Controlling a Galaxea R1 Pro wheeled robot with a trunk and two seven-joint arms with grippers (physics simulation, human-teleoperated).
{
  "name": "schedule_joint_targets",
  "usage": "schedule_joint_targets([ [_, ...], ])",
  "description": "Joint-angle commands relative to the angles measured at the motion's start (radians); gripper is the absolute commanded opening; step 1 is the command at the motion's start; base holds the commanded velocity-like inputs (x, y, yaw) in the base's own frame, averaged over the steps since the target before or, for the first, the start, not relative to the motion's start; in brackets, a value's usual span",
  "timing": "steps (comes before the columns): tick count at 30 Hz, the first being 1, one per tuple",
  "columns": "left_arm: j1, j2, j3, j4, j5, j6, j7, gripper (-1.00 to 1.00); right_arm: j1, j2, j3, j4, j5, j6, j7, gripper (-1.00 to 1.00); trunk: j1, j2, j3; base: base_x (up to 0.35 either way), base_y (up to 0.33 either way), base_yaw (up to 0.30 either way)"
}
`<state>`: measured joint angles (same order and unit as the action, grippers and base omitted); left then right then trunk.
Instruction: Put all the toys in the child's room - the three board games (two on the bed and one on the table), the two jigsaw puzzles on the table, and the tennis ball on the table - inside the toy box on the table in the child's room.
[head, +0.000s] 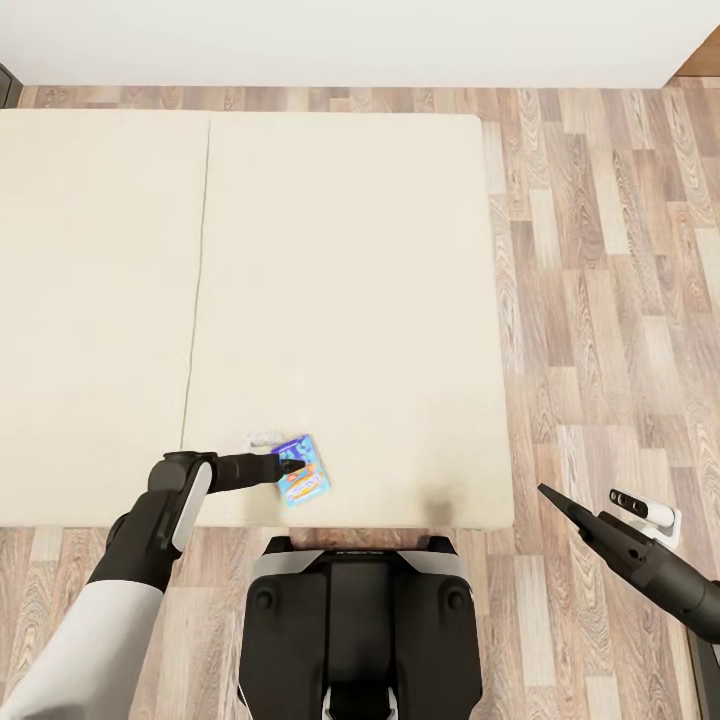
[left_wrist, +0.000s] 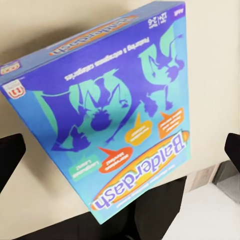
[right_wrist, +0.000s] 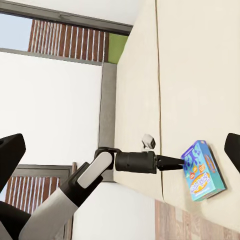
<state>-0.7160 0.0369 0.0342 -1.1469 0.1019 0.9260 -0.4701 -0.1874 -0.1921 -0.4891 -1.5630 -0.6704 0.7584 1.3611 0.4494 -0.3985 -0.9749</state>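
One board game (head: 303, 470), a blue box with cartoon print, lies flat on the bed (head: 350, 280) near its front edge. My left gripper (head: 291, 466) reaches over that edge, its tips at the box's left side. In the left wrist view the board game (left_wrist: 115, 115) sits between the two widely spread fingers (left_wrist: 10, 160), so this gripper (left_wrist: 121, 152) is open and not gripping. My right gripper (head: 556, 498) hangs open over the floor to the right of the bed. Its wrist view shows the board game (right_wrist: 202, 170) and the left arm (right_wrist: 135, 162).
The small pale object (head: 265, 438) just behind the left gripper is its own wrist camera. Wooden floor (head: 610, 300) runs along the bed's right side and front. A white wall (head: 350, 40) stands behind the bed.
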Motion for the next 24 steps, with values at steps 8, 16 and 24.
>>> schedule_joint_targets([
  [8,-0.003,0.001,0.001,-0.001,0.01,-0.055,0.004,1.0,0.0,-0.001,-0.008,0.001,-0.003,0.01,0.002,1.0,0.001,-0.002,-0.001,0.0,0.0,0.0],
  [16,-0.003,0.001,0.0,0.001,0.005,-0.133,0.015,1.0,0.0,0.0,-0.015,0.001,-0.003,0.01,0.003,1.0,0.001,-0.002,-0.001,0.0,0.0,0.0],
  [24,-0.003,0.0,0.0,0.071,0.001,-0.18,0.019,1.0,0.0,0.0,-0.016,0.001,-0.003,0.01,0.003,1.0,0.001,-0.002,-0.001,0.0,0.0,0.0],
])
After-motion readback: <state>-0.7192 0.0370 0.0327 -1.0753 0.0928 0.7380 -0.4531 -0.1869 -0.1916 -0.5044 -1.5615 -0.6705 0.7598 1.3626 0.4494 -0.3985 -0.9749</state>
